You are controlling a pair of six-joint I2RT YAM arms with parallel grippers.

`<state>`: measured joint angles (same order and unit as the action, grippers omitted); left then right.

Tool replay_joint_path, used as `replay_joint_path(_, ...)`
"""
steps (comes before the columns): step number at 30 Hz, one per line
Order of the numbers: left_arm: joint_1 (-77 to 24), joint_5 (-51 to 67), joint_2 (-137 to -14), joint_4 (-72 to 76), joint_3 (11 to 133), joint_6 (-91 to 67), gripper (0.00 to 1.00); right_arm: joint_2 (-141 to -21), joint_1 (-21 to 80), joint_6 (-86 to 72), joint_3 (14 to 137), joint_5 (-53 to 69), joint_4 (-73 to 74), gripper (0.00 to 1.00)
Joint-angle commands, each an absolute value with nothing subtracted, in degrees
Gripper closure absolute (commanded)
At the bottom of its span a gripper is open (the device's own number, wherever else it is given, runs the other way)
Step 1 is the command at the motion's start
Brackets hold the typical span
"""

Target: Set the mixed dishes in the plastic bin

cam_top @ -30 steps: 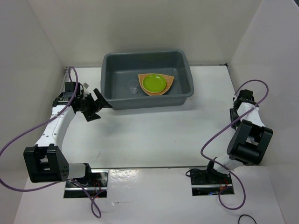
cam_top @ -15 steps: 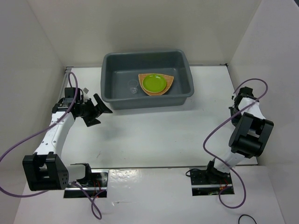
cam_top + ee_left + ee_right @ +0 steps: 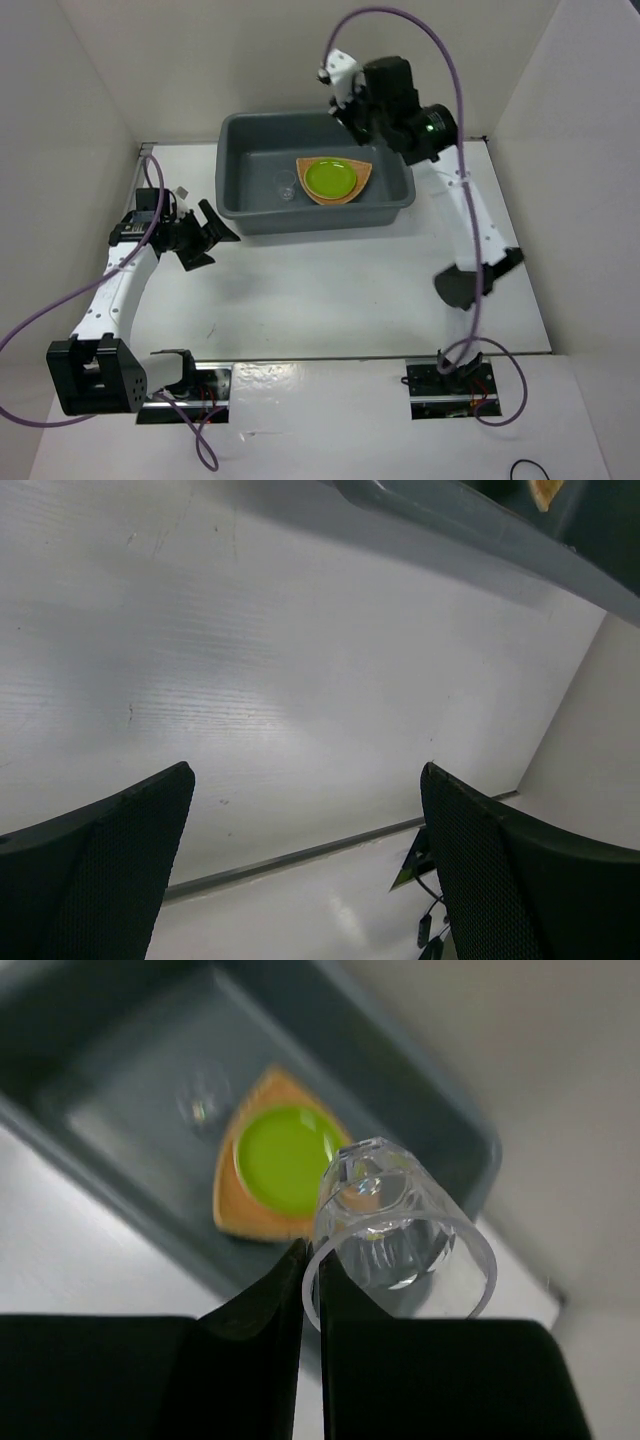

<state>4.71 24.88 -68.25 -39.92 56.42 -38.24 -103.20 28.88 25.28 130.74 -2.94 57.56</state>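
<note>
The plastic bin (image 3: pixel 232 196) stands at the back of the table. Inside it, a lime-green dish (image 3: pixel 329 178) rests on the orange-brown plate (image 3: pixel 362 182), with a clear cup (image 3: pixel 285 186) beside them. My right gripper (image 3: pixel 348 108) hangs over the bin's far side. In the right wrist view the right gripper (image 3: pixel 312 1255) is shut on the rim of a second clear cup (image 3: pixel 400 1230), held tilted above the green dish (image 3: pixel 285 1155), the plate (image 3: pixel 240 1215) and the bin (image 3: pixel 440 1100). My left gripper (image 3: pixel 215 232) is open and empty, left of the bin.
In the left wrist view the open left gripper (image 3: pixel 305 770) faces bare white table, with the bin's outer wall (image 3: pixel 450 540) along the top. White walls enclose the table on three sides. A purple cable loops beside each arm.
The right arm has swung from its folded pose by the right wall to high over the bin's far side, now holding a clear cup. The left arm has barely shifted.
</note>
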Motion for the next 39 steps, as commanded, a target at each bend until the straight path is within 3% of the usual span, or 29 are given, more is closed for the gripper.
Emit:
replay_joint_path(1, 5.2, 24.9, -66.0, -39.8, 58.9, -39.1, 0.00, -121.1, 31.4, 26.6, 161.3, -2.1, 71.9, 1.00)
replay_joint_path(2, 5.7, 24.9, -66.0, -39.8, 58.9, -39.1, 0.00, -129.9, 35.4, 27.6, 168.0, -6.2, 74.9, 1.00)
replay_joint_path(5, 5.7, 24.9, -65.0, -41.0, 58.9, -39.1, 0.00, -138.8, 40.2, 33.3, 175.4, -8.9, 74.4, 1.00)
replay_joint_path(12, 6.2, 24.9, -60.7, -42.6, 57.1, -40.2, 0.00, -148.5, 44.9, 34.2, 176.0, -5.2, 74.4, 1.00)
replay_joint_path(39, 6.2, 21.5, -55.0, -49.5, 56.3, -41.8, 0.00, -158.4, 40.0, 39.7, 172.3, 8.0, 74.4, 0.93)
